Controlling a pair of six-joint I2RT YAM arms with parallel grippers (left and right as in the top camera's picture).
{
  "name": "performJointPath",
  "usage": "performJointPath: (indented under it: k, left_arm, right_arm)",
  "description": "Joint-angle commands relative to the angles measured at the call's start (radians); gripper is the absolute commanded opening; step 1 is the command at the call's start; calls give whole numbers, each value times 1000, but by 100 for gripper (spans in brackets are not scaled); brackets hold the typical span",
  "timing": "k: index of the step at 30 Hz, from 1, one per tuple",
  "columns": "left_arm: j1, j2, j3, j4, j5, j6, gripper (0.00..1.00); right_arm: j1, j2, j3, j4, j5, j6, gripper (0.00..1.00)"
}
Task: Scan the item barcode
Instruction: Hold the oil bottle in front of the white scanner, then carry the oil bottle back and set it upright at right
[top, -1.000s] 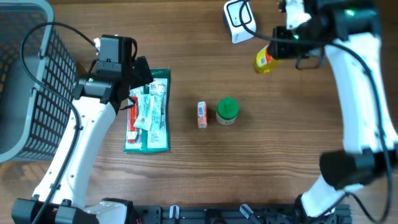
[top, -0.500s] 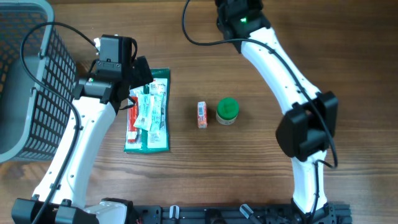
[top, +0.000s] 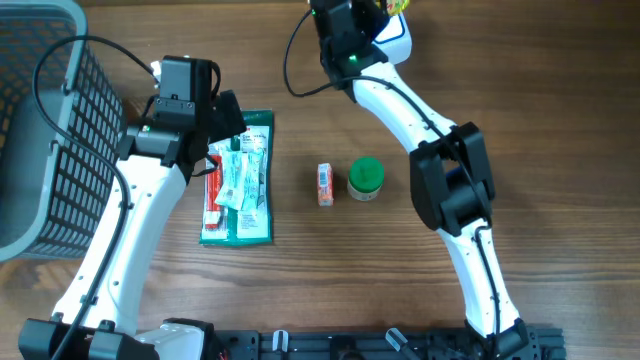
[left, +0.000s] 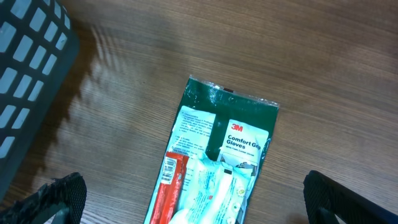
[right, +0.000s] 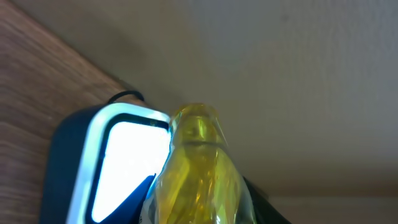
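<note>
Across the wooden surface (top: 540, 120), a grey mesh basket (top: 40, 130) sits at the left edge. Near it the left claw (left: 205, 199) hangs spread wide and empty over a green gloves packet (left: 230, 143). At the far edge, the right wrist view shows the scanner (right: 118, 162) with its lit white window. Just before it is the yellow bottle (right: 199, 174), translucent and narrow-necked. The right claw (right: 199, 208) is partly closed around that bottle.
</note>
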Motion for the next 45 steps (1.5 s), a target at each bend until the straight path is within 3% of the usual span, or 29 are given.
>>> performJointPath:
  k: [1, 6, 10, 20, 24, 27, 29, 31, 34, 39, 45]
  left_arm:
    - [4, 2, 4, 2, -12, 2, 100]
    - [4, 2, 3, 2, -12, 2, 100]
    - [4, 2, 3, 2, -12, 2, 100]
    - [4, 2, 3, 2, -12, 2, 100]
    - [4, 2, 4, 2, -12, 2, 100]
    - [4, 2, 4, 2, -12, 2, 100]
    - [4, 2, 3, 2, -12, 2, 100]
    - [4, 2, 3, 2, -12, 2, 100]
    - [4, 2, 4, 2, -12, 2, 100]
    - [4, 2, 3, 2, -12, 2, 100]
    - [5, 2, 3, 2, -12, 2, 100]
  right_arm:
    - [4, 15, 18, -2, 47, -5, 9]
    - [3, 14, 18, 13, 99, -11, 10]
    - [3, 14, 18, 103, 147, -107, 10]
    - [-28, -38, 18, 61, 167, -22, 9]
    - [-30, -260, 18, -156, 116, 152, 10]
    - [-37, -453, 18, -525, -3, 450, 13]
    - [-60, -558, 18, -790, -185, 686, 13]
    - [-114, -618, 18, -975, -350, 819, 13]
    - [-296, -632, 15, -1247, -616, 895, 11]
    - [-507, -631, -161, -1245, -745, 907, 11]
    - [-524, -631, -444, -1077, -847, 885, 9]
